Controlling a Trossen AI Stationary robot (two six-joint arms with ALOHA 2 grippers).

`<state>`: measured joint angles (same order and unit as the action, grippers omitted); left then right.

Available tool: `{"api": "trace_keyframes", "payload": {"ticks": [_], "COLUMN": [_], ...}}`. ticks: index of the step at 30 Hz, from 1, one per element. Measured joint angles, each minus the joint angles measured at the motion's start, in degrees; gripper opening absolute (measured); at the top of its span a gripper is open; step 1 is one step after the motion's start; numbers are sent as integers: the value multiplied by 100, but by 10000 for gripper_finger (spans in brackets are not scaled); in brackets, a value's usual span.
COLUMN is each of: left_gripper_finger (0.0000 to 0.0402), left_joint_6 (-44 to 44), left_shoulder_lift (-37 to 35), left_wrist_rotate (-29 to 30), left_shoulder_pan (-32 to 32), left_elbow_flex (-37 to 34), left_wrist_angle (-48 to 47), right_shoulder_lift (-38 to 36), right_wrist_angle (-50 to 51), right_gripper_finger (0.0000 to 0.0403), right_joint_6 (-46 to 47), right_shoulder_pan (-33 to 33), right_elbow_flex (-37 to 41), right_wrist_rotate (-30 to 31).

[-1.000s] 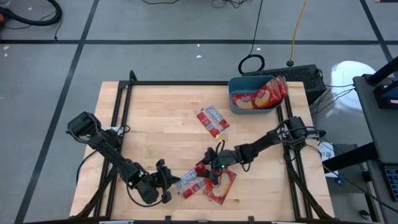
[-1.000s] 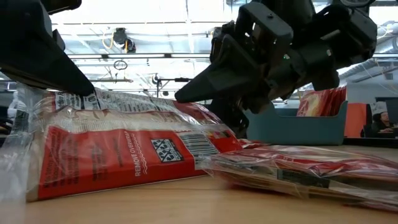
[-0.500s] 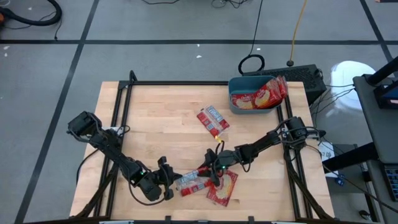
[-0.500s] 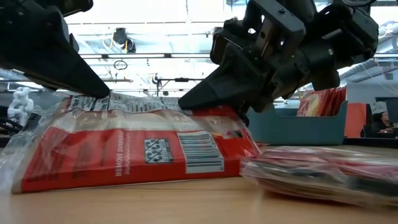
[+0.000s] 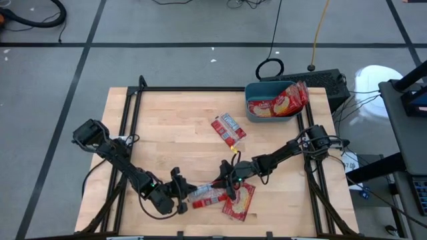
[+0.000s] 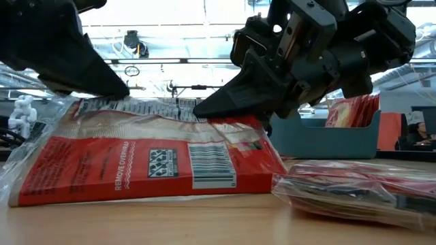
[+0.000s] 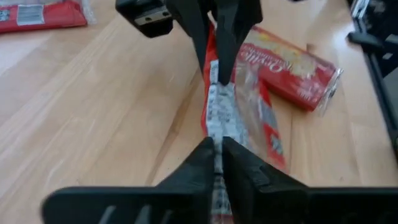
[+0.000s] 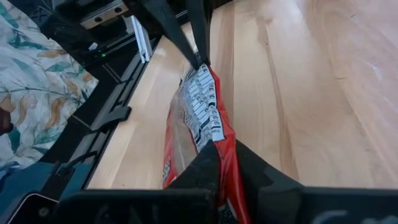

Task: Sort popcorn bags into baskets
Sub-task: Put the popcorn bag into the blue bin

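A: Materials first. One popcorn bag (image 5: 207, 195) is a flat red packet in crinkled clear wrap, with a white label panel, a barcode and a square code on the face seen from table height. It stands on its long edge on the pale wood table (image 5: 167, 133), near the front edge.

B: Who has it?

A: Both arms. The left gripper (image 5: 183, 193) is clenched on the crimped seam at one end; the right gripper (image 5: 227, 183) pinches the other end, fingers shut on the wrap. The wrist views show each pair of dark fingers meeting on the thin seam.

B: Other packets?

A: A second bag (image 5: 238, 200) lies flat just beside the held one, under the right gripper. A third (image 5: 228, 129) lies alone mid-table. The teal bin (image 5: 257, 87), with rounded corners and solid walls, sits at the far right corner with red packets in it, one leaning over its rim.

B: Room to move?

A: Bare wood lies between the held bag and the bin, apart from that mid-table packet. The black frame rails run along both sides.

B: Change from a second ago?

A: The right gripper was wide open then and has closed. The bag was lying slumped; it now sits upright and taut between the grippers.
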<state>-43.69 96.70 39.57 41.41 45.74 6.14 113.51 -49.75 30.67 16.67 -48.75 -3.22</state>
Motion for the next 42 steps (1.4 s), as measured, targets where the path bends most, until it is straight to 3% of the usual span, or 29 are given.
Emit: {"api": "trace_keyframes", "payload": {"ticks": [10, 14, 25, 34, 42], "left_gripper_finger": [166, 195, 177, 161, 161], "left_joint_6": [117, 112, -262, -182, 8], "left_shoulder_lift": [-968, -1491, -2130, -2128, -2128], "left_wrist_rotate": [260, 318, 1300, 1291, 1190], "left_shoulder_pan": [2, 2, 225, 297, 310], "left_elbow_flex": [0, 0, 0, -2, -2], "left_wrist_angle": [-209, -742, -2104, -2272, -2263], "right_shoulder_lift": [-255, -635, -2275, -3166, -3189], "right_wrist_angle": [17, 125, 1962, 2936, 2994], "right_gripper_finger": [8, 8, 7, 7, 8], "right_joint_6": [-263, -620, -1353, -1991, -2718], "right_shoulder_pan": [-16, -37, 34, 532, 864], "right_elbow_flex": [-2, 0, 0, 0, 0], "right_wrist_rotate": [58, 71, 924, 1980, 2270]}}
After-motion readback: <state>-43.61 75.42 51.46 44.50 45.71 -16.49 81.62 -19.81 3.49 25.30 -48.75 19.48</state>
